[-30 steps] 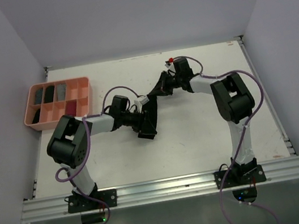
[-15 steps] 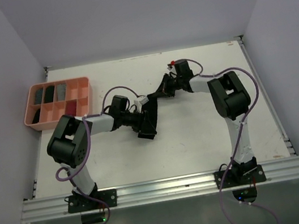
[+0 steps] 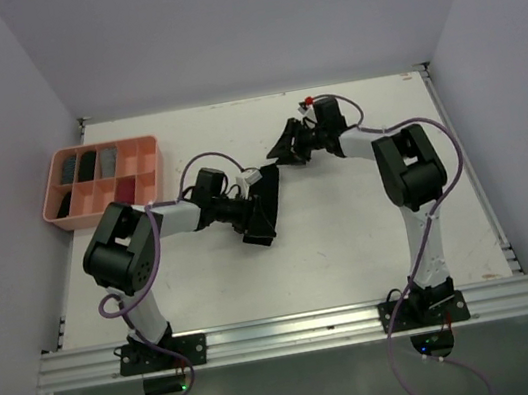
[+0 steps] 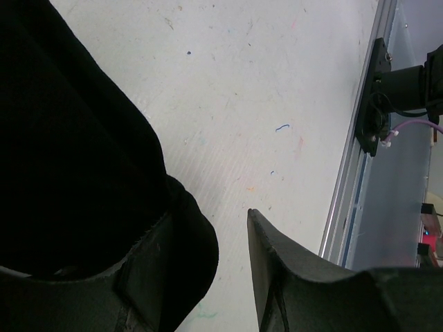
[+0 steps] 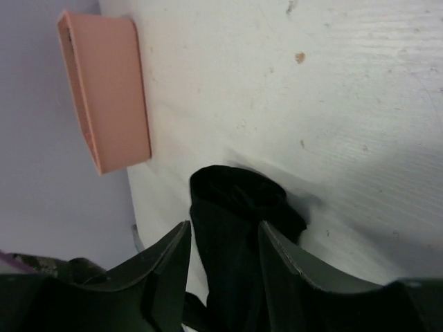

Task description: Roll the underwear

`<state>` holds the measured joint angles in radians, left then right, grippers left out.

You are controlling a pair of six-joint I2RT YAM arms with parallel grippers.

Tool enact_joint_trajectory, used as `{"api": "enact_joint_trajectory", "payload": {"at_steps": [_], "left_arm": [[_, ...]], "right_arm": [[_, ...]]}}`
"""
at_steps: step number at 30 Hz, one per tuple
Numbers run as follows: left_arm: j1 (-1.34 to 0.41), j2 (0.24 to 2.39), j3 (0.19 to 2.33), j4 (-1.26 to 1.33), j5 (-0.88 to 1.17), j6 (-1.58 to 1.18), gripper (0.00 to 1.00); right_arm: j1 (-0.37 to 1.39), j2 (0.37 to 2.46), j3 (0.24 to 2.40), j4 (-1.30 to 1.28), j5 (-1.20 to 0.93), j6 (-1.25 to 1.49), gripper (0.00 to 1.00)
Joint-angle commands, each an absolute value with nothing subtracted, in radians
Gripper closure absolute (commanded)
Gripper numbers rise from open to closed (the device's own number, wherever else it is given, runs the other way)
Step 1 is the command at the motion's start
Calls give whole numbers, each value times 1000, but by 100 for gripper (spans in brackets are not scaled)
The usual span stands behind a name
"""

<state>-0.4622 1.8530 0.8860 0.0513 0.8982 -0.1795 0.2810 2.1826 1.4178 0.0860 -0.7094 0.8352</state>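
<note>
The black underwear stretches mid-frame on the worktop, a long strip with only its upper end curled, so the roll looks barely begun. The right hand gapes open at that curl. The left hand is open too, cloth against one finger.

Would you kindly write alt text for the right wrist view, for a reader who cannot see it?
A plain black cloth garment, its far end bunched up, lies on the white table, seen through the gap between the right arm's two dark fingers, which stand apart. A salmon-pink rectangular tray sits beyond, by a lilac wall.
</note>
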Motion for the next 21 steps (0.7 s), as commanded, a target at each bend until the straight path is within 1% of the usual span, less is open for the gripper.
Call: {"api": "enact_joint_trajectory", "payload": {"at_steps": [1,2,4,5,7,11,17,21], "left_arm": [[-443,1910,834,-49,770,-118,48],[-443,1907,834,-49,772,-117,48],[-443,1896,830,-43,773,-114,48],[-443,1893,822,-37,779,-112,47],[-443,1879,815,-22,779,-112,47],[-443,1861,799,28,785,-117,46],[-443,1853,790,49,796,-121,46],[-440,1827,802,32,801,-112,45]], "right_arm": [[267,2076,1457,185,-756,882,53],[267,2066,1433,202,-750,914,53],[275,2036,1393,303,-774,1004,58],[281,2026,1353,360,-779,1034,65],[313,2023,1321,389,-795,1110,69],[353,2065,1253,439,-787,1146,79],[383,2221,1252,593,-779,1249,84],[405,2313,1267,585,-761,1233,86]]}}
